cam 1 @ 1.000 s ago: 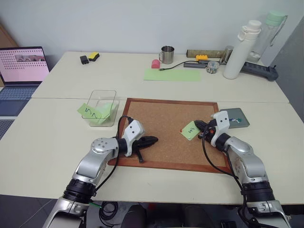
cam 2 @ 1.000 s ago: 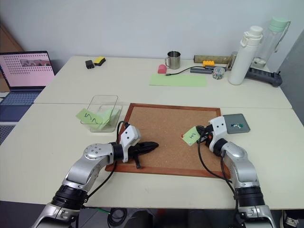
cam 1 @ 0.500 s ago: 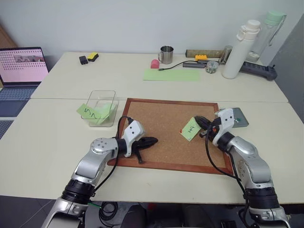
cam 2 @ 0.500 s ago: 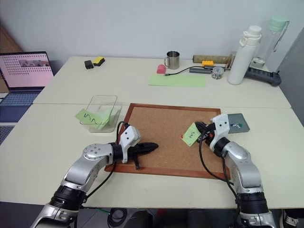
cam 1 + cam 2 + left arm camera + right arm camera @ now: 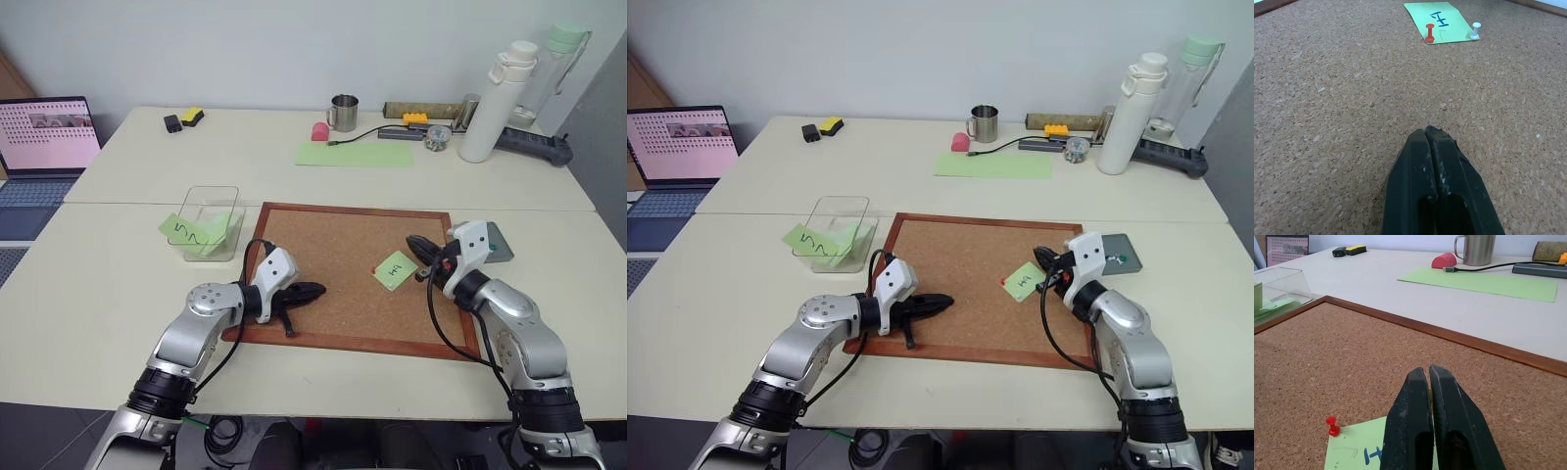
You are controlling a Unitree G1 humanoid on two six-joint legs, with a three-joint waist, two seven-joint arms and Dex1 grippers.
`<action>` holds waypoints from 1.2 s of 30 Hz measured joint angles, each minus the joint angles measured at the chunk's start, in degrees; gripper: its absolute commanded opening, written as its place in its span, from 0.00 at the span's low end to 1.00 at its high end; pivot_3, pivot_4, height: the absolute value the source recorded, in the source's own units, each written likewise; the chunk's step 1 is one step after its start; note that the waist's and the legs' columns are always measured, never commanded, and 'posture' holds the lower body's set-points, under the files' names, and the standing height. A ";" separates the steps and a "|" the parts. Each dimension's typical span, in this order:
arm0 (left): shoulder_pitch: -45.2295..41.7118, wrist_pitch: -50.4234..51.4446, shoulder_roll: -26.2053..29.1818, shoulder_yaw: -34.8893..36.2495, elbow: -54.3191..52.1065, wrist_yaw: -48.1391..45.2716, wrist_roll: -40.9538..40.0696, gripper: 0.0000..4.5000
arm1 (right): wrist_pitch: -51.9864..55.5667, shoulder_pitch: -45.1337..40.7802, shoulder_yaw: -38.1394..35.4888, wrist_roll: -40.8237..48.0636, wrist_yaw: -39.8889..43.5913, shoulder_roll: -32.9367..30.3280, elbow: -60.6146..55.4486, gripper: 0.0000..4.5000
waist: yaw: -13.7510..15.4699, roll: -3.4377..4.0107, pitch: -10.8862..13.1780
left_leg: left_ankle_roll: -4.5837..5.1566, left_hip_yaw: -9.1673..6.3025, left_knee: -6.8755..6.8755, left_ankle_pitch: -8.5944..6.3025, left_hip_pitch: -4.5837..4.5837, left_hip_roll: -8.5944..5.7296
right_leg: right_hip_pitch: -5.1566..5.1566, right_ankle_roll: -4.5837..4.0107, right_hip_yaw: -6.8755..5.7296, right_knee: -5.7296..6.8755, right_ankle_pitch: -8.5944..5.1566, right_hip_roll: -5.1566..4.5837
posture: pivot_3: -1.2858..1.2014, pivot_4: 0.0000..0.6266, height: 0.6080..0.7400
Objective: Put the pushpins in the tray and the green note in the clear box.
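The small square light-green note marked "H" (image 5: 1442,22) lies on the brown cork board (image 5: 333,264), a red-headed pushpin (image 5: 1429,33) and a white one (image 5: 1476,31) stuck in it. The right tool (image 5: 412,243), fingers pressed together on a small yellow pushpin, hovers just beside the note; the left tool (image 5: 312,289) is closed on nothing.

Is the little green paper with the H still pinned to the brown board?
Yes. The small light-green sticky note lies flat on the cork board with a red pushpin and a white pushpin stuck in.
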 measured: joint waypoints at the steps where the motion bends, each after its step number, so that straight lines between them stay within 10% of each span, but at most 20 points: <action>1: 0.00 -0.01 0.00 0.00 0.00 0.00 0.00 0.00 | 0.24 0.00 -0.11 0.11 -0.16 0.04 -0.64 0.00 | 0.00 0.00 0.00 | 0.00 0.00 0.00 0.00 0.00 0.00 | 0.00 0.00 0.00 0.00 0.00 0.00 | 0.52 0.24 1.00; 24: 0.51 0.42 0.76 -0.11 -0.97 -0.01 -0.01 0.00 | -2.15 -12.21 -13.04 -1.85 -6.85 -7.30 26.19 0.00 | -0.17 0.05 -0.03 | 0.01 0.21 -0.01 0.00 0.03 0.01 | -0.01 0.02 0.16 -0.03 0.04 0.00 | 0.52 0.24 1.00; 36: 3.43 2.85 1.83 0.56 -5.24 1.07 -0.50 0.00 | -5.94 -15.95 -13.03 -1.91 -4.34 -7.62 35.31 0.61 | -0.41 0.05 -0.03 | 0.01 0.22 -0.01 0.00 0.03 0.02 | -0.01 0.02 0.16 -0.02 0.04 0.00 | 0.52 0.24 1.00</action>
